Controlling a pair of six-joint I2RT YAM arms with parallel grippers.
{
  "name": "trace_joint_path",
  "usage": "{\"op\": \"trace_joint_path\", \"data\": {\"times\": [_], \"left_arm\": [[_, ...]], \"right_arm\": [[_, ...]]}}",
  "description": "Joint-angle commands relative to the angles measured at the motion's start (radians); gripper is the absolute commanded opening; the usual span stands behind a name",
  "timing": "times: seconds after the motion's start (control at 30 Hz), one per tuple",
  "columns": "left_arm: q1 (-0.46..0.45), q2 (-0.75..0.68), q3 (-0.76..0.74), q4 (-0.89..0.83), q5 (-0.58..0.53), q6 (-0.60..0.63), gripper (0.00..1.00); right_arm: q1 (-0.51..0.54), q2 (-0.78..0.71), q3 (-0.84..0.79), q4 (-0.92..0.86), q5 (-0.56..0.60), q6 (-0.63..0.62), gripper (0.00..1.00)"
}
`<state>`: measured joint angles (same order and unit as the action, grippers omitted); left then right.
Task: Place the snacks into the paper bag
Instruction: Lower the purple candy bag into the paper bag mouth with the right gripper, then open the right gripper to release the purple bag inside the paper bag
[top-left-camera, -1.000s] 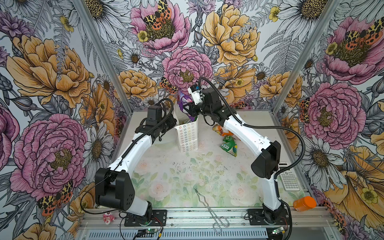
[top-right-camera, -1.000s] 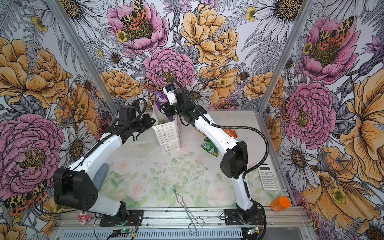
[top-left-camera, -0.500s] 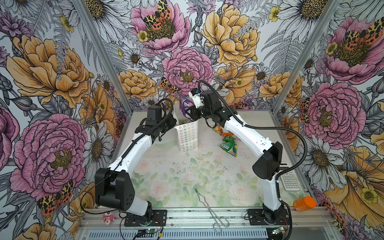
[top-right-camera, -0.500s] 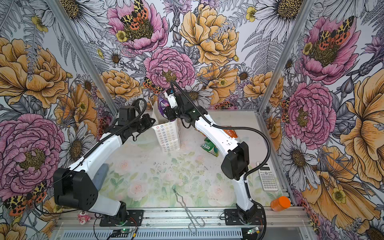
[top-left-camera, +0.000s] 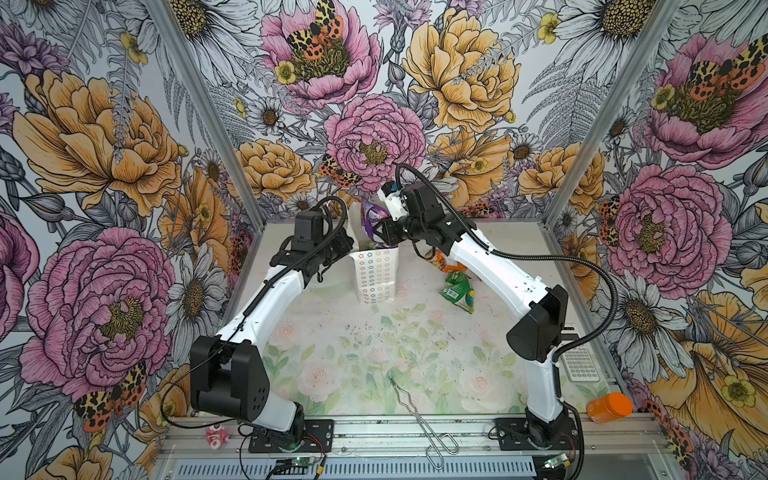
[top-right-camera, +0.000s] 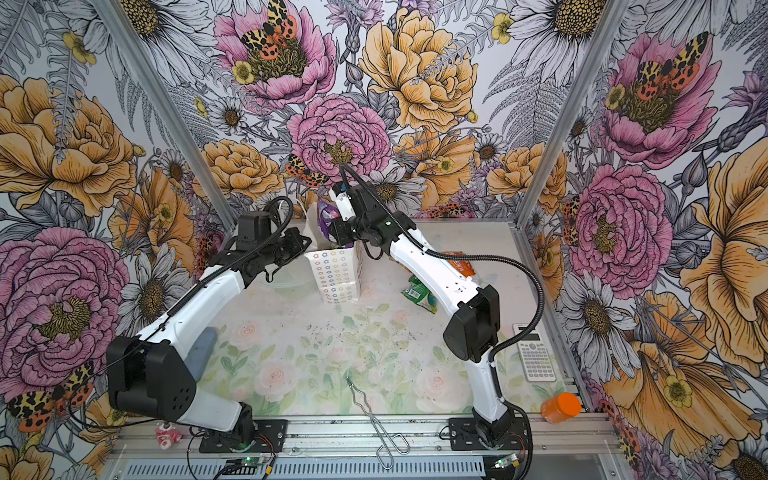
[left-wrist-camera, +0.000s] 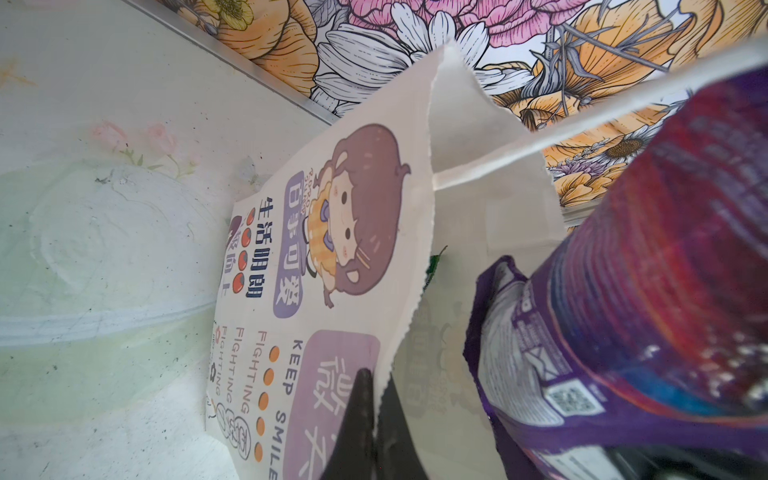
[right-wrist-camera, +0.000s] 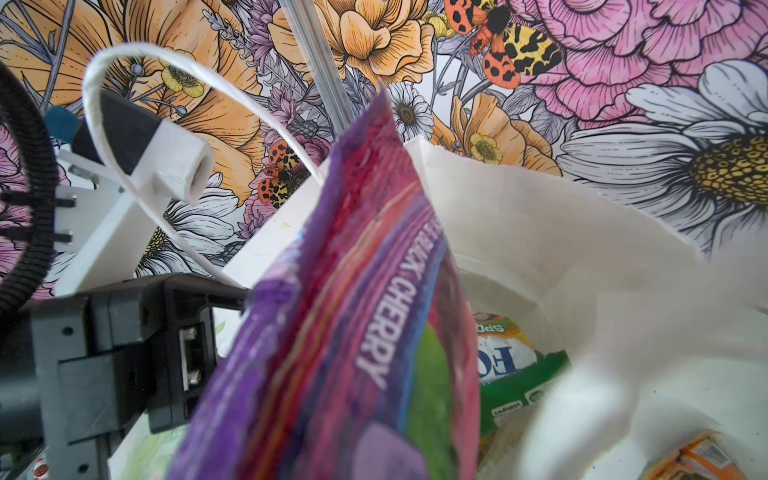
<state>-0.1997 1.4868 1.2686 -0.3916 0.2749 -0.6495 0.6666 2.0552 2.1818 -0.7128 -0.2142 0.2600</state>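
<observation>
**Purple packet sinks toward the bag mouth**

The crinkly purple-pink cherry snack packet (top-left-camera: 371, 216) has come down and leftward. It now stands at the open mouth of the white upright paper bag (top-left-camera: 376, 276), pinched by one end in the right gripper (top-left-camera: 381, 230). The left gripper (left-wrist-camera: 376, 419), unmoved, clamps the bag's printed left wall, apparently to keep the mouth spread. A green FOX-marked packet (right-wrist-camera: 511, 361) lies inside, and a green crinkly packet (top-left-camera: 457, 291) waits on the table (top-left-camera: 374, 353).

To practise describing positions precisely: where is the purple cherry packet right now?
In both top views the purple cherry packet hangs near the back centre, held by the right gripper at the open mouth of the paper bag.
</observation>
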Motion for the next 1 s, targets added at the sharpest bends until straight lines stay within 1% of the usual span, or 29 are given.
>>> {"op": "trace_joint_path", "data": {"times": [0.0, 0.4, 0.57, 0.67, 0.77, 0.87, 0.97], "left_arm": [[0.008, -0.006, -0.005, 0.027, 0.021, -0.009, 0.00], [0.001, 0.012, 0.014, 0.027, 0.026, -0.007, 0.00], [0.002, 0.011, 0.015, 0.027, 0.025, -0.007, 0.00], [0.002, 0.011, 0.015, 0.025, 0.021, -0.007, 0.00], [0.002, 0.014, 0.018, 0.026, 0.021, -0.009, 0.00], [0.002, 0.015, 0.018, 0.025, 0.021, -0.009, 0.00], [0.000, 0.015, 0.019, 0.024, 0.020, -0.009, 0.00]], "right_arm": [[0.011, -0.081, 0.009, -0.026, -0.016, 0.017, 0.00], [0.022, -0.095, 0.015, -0.100, -0.011, 0.011, 0.00], [0.022, -0.096, 0.017, -0.103, 0.030, 0.001, 0.23], [0.022, -0.098, 0.019, -0.103, 0.038, -0.011, 0.30], [0.022, -0.101, 0.019, -0.103, 0.049, -0.018, 0.34], [0.022, -0.102, 0.019, -0.103, 0.054, -0.022, 0.41], [0.022, -0.104, 0.018, -0.103, 0.056, -0.026, 0.46]]}}
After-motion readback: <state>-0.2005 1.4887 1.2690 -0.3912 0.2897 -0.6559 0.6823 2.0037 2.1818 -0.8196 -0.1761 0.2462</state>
